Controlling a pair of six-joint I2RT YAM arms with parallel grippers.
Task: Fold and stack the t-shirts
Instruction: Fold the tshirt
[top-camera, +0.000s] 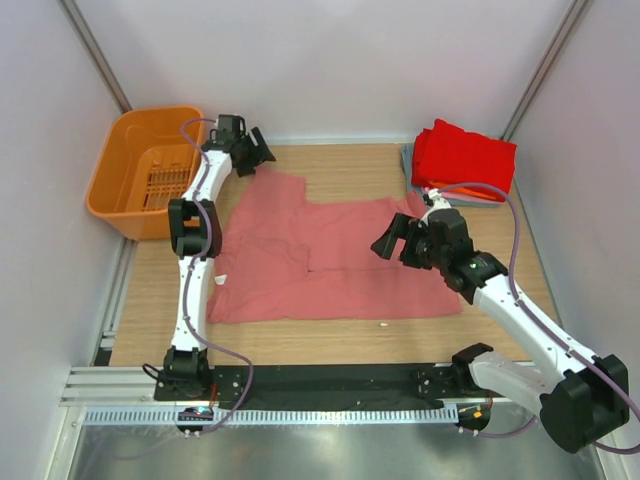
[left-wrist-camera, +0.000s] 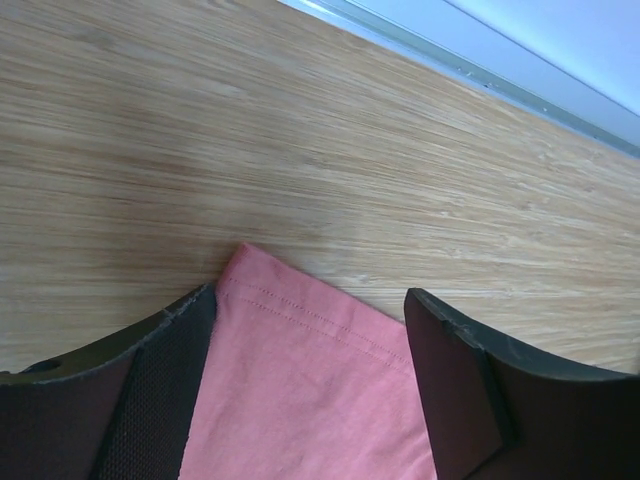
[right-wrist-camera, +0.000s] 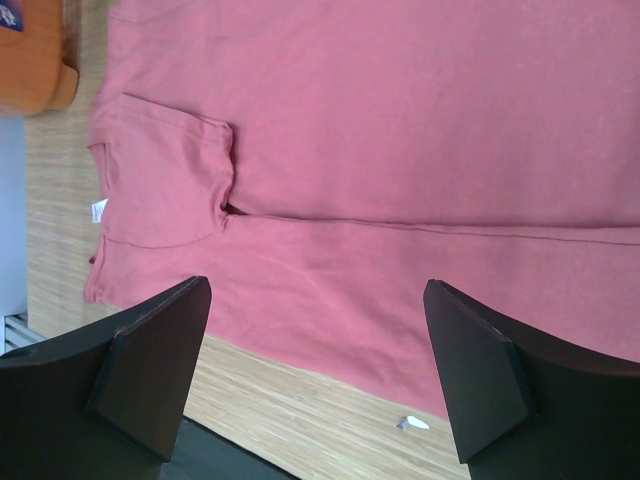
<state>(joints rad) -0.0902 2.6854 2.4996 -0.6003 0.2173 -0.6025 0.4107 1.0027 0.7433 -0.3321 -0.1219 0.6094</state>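
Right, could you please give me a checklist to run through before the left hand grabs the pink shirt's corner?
1. The left hand is open: ok.
2. Corner of the pink shirt lies between its fingers: ok.
3. The right hand is open, holding nothing: ok.
4. Shirt fully folded: not ok, mostly spread on the table.
5. Shirt clear of the red pile: cannot tell, edges look close.
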